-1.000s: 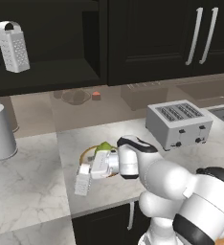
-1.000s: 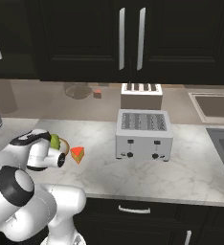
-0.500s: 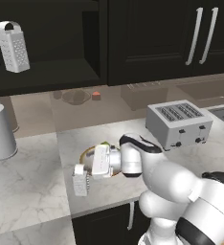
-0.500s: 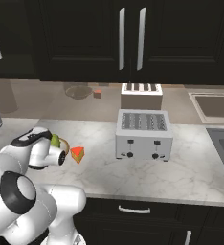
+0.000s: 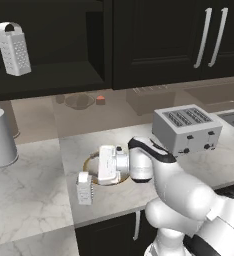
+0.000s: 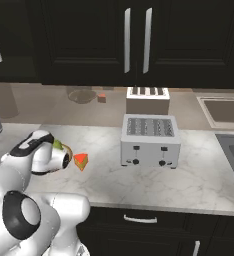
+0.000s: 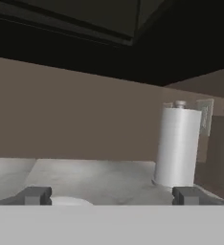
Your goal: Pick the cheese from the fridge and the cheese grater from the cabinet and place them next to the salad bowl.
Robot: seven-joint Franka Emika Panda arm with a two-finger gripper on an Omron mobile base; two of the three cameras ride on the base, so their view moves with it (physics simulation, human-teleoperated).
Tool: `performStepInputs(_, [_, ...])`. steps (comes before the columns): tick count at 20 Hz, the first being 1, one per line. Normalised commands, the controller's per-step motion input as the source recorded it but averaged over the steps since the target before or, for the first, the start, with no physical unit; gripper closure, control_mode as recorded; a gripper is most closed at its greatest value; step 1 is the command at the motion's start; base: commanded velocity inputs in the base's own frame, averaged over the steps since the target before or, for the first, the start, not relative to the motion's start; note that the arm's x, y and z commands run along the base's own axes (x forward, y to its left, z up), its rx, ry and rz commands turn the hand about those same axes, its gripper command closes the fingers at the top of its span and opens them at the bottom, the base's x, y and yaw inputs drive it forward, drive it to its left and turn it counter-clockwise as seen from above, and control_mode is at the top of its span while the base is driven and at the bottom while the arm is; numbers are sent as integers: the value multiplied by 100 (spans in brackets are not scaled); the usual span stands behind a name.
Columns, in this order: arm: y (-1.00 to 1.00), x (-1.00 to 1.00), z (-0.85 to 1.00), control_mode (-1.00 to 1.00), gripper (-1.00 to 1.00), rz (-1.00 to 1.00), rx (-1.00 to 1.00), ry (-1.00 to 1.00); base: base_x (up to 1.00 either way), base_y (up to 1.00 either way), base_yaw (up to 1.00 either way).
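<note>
Silver-white metal marks the cheese grater (image 5: 84, 187), a short box of perforated sheet standing upright on the marble desk (image 5: 39, 200), near the front edge. It stands near the salad bowl (image 5: 88, 162), to the bowl's front left, and nothing is touching it. The bowl's tan rim peeks out from behind the robot's white hand. In the right base view a green lettuce (image 6: 57, 145) shows past the wrist, and the cheese (image 6: 80, 161), a small orange-red wedge, lies on the desk close on the bowl's other side.

The gripper (image 7: 111, 197) hangs low over the bowl area, pointing left toward a white cylinder (image 7: 177, 146) (it looks like a paper roll). Its fingers are spread wide and hold nothing.

A taller grater (image 5: 13, 47) sits on the dark shelf of the cabinet (image 5: 54, 75).

Both items appear to be placed, so the task seems about finished. If the short grater needed moving, it would probably feel light, hollow and stiff, and it would tip easily. The rounded top handle, or the two narrow sides just under it, would give the surest hold. The cheese looks firm but small, so its flat faces would be best to pinch.
</note>
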Motion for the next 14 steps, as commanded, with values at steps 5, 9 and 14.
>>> performStepInputs(5, [-62, -62, 46, -100, -100, -6, 3, -4, 0, 0, 0])
performStepInputs(9, [-11, -68, 100, -100, -100, -30, 9, -1, 0, 0, 0])
performStepInputs(14, [-32, -96, 100, -100, -100, -34, 5, 0, 0, 0, 0])
